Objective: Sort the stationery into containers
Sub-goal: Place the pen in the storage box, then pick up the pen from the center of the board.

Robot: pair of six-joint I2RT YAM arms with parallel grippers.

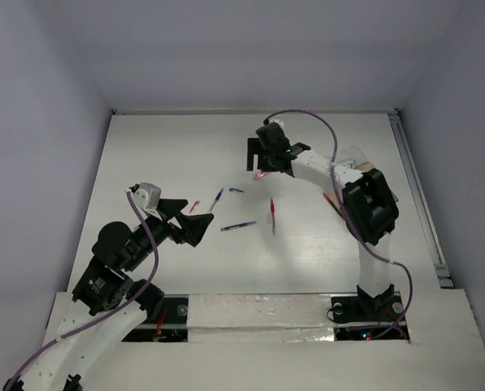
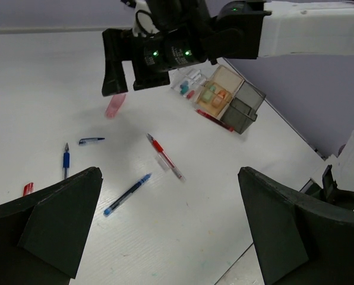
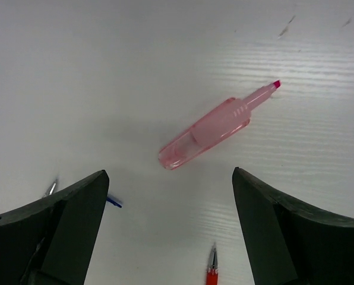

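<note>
The pick of the pink translucent highlighter (image 3: 208, 132) seems in hand; the right gripper (image 3: 168, 190), spread wide above it, must be lowered and closed.

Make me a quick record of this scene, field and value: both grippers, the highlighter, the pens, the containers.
left gripper: open, empty, hovering over the table
right gripper: open, empty, over the pink highlighter
pink highlighter: flat on the table, not held
pens on table: red pens, blue pens
containers: joined boxes, small items inside some
</note>
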